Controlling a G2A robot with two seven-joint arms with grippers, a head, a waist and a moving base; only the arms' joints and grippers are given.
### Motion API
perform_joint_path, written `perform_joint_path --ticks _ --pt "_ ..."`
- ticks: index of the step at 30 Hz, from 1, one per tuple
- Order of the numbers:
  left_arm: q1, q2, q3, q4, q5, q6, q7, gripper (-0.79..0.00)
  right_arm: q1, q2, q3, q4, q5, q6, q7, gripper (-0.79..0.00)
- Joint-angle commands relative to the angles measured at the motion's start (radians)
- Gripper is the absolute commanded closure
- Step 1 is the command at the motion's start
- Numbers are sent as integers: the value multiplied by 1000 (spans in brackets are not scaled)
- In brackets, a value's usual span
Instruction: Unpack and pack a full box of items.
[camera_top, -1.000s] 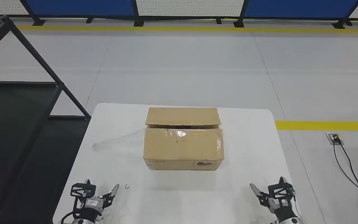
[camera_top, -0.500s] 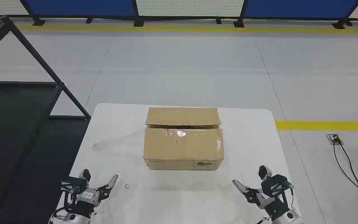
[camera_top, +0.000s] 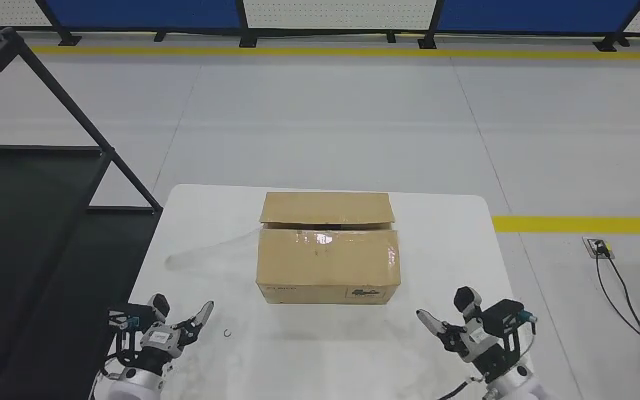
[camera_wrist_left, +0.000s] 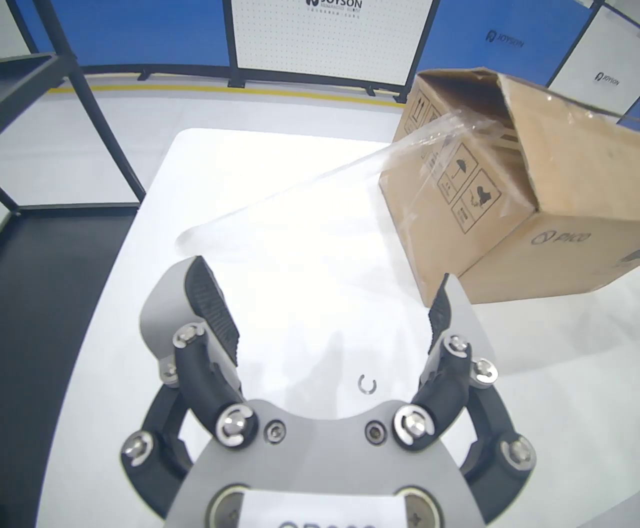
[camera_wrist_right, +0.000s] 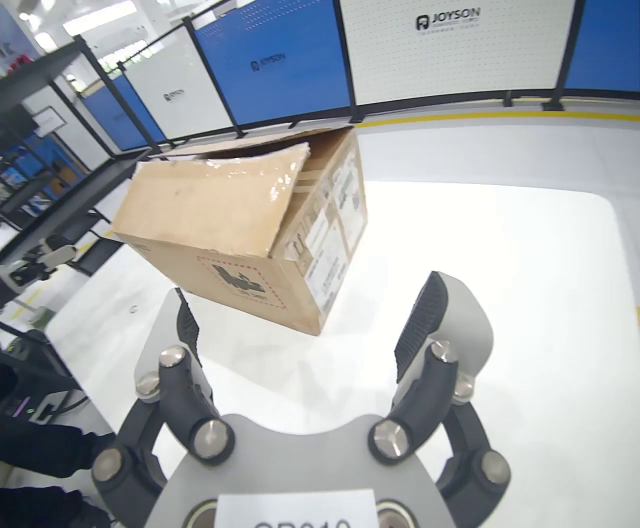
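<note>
The job looks not yet started: the brown cardboard box (camera_top: 328, 250) sits with flaps down on the white desk (camera_top: 445, 240), ahead of the left pincer (camera_wrist_left: 320, 275) and right pincer (camera_wrist_right: 306, 287), both wide open and empty.

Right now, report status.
Left pincer open, empty. Right pincer open, empty. Box mid-table, flaps loosely closed. Small ring on table near left pincer.

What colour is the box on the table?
The box is plain brown cardboard with clear shiny tape on it, seen best in the top view.
</note>
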Motion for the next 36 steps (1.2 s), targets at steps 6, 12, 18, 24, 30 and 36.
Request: perform_joint_path --ticks 6,12,18,24,30,36 --pt "-76 -1 14 -20 -22 -13 -36 -785 184 2 -34 129 220 -116 139 -785" --pt "-95 -1 23 -37 9 9 -55 -785 229 3 -41 166 285 -142 191 -785" --pt "-95 -1 23 -37 9 9 -55 -785 229 3 -41 166 285 -142 191 -785" --pt "-127 -2 39 -33 -17 -3 -87 -785 313 -3 -96 249 365 -143 209 -785" --pt "-185 -2 47 -23 -108 -50 -150 -785 453 -6 -137 362 510 -195 311 -785" --pt "-211 0 43 -23 -194 -103 -191 -785 584 -4 -167 502 718 -245 473 -785"
